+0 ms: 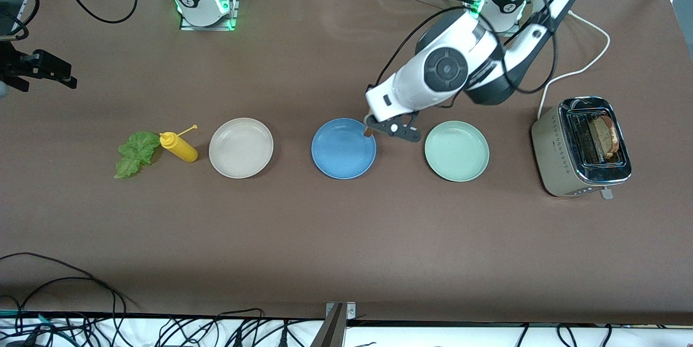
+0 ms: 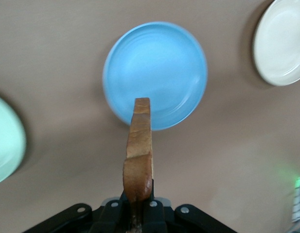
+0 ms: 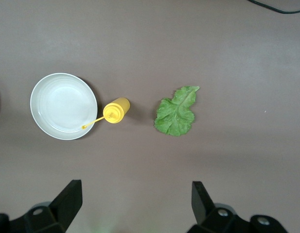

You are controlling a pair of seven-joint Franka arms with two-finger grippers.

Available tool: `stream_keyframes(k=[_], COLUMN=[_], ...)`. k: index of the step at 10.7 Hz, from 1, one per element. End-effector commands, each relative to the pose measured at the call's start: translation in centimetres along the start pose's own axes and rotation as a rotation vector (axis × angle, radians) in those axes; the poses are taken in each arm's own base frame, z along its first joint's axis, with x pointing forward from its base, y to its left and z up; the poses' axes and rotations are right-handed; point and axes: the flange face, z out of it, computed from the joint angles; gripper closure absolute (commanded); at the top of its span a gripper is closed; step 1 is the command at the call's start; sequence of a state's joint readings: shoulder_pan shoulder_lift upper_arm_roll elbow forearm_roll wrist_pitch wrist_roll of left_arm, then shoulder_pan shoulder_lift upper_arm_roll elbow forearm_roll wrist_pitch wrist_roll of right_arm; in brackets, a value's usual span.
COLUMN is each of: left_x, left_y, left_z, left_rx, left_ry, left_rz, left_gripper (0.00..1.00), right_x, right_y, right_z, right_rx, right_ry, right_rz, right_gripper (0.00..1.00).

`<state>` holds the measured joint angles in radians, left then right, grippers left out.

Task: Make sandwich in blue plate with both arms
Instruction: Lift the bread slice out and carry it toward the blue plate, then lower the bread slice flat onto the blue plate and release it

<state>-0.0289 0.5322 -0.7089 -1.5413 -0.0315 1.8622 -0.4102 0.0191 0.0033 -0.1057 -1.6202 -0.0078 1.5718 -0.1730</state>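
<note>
Scanning from the right arm's end, I saw the lettuce leaf [image 1: 135,153] lying beside the yellow squeeze bottle [image 1: 179,146], then the beige plate [image 1: 241,148]. My right gripper [image 3: 135,206] hung above that area, jaws spread and empty. At mid-table sat the blue plate [image 1: 343,148], with my left gripper [image 1: 394,128] over its rim, pinching a bread slice [image 2: 138,153] edge-on. Next came the pale green plate [image 1: 456,151], then the toaster [image 1: 581,145] holding another bread slice [image 1: 605,136].

The round medium-blue plate [image 1: 343,148] sits on the brown counter [image 1: 346,239] between a beige plate [image 1: 241,148] and a pale green plate [image 1: 456,151]. The left end effector [image 1: 369,129] hangs over the blue plate's rim, clamping a brown bread slice [image 1: 368,131].
</note>
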Motion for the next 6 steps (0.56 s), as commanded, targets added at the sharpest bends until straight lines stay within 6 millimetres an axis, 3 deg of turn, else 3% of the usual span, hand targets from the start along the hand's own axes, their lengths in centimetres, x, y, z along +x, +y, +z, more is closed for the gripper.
stream_keyframes(k=[1,6], left_x=[4.3,6.5], left_y=[1.6,2.4], left_z=[2.8,9.0], left_rx=[-0.175,-0.264], left_ry=[0.021,0.019], left_rz=[-0.049,-0.084], left_gripper=[1.00,1.00], right_x=[-0.2,-0.2], right_y=[-0.1,-0.1], right_z=[-0.5,-0.5], right_rx=[0.016,0.016], right_ry=[0.004,0.004], right_rz=[-0.006,-0.006], right_gripper=[0.00,0.00])
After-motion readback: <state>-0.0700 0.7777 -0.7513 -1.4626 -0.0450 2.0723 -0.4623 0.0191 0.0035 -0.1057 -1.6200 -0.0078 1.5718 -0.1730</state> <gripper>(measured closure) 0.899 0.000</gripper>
